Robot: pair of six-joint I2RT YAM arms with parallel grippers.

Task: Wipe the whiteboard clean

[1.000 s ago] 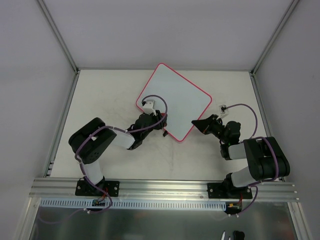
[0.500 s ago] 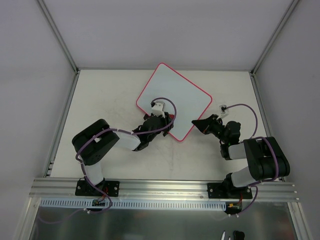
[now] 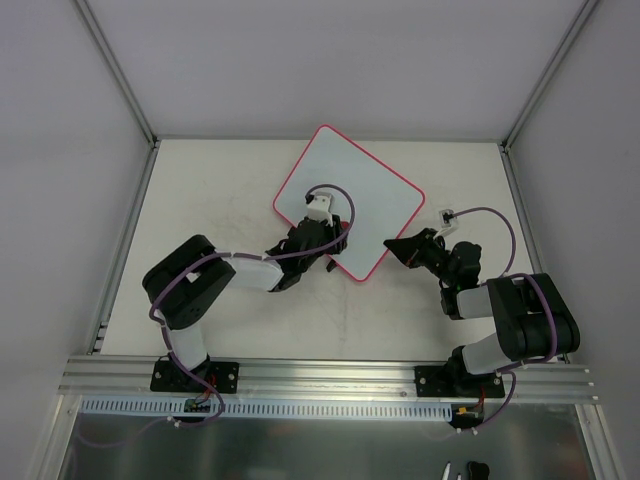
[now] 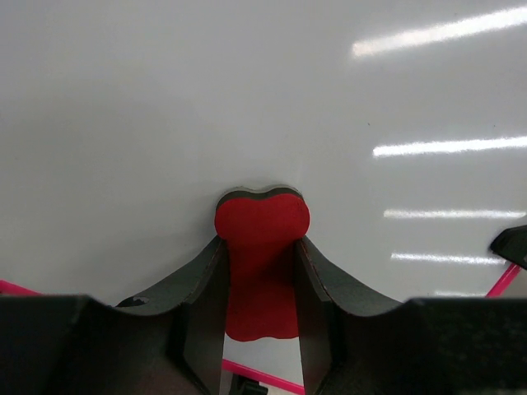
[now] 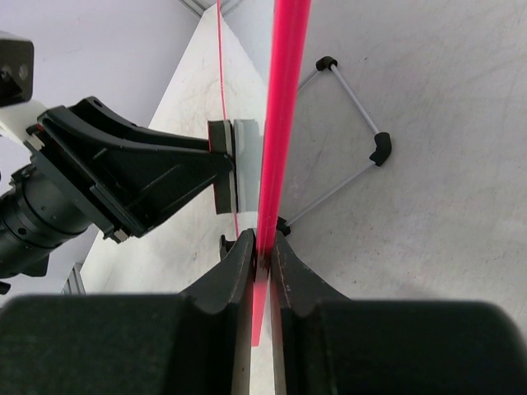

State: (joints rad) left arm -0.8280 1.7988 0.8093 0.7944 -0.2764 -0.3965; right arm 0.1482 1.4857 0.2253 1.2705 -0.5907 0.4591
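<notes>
Left arm's slid over since a sec ago. It started at the board's edge and now sits further in over the white face, so that's one wipe stroke heading inward. Whiteboard (image 3: 365, 185) itself has barely budged, and the right arm hasn't shifted at all.

Board's on the pale table (image 3: 210, 190), turned diamond-wise btw your two grippers. It's right under and ahead of the left gripper (image 4: 262, 247), and its near edge is stuck between the right gripper (image 5: 263, 247)'s fingers.

Left gripper is clamped on the red eraser (image 4: 262, 218). The rounded end pokes out past the fingers and presses onto the board. Right gripper is closed tight on the pink rim (image 5: 280, 123), pinning the board so it won't skate around while you rub. From the right wrist cam you can see the eraser end just across the rim from that gripper.

What it means for you: imo wiping's underway and prob close to done. Everything ahead of the eraser is clean white w/ only light glare. I can't spot writing from the top cam either, tho it's too small to be sure. The patch under and behind the left gripper is hidden, so can't tell if it's clear there.
</notes>
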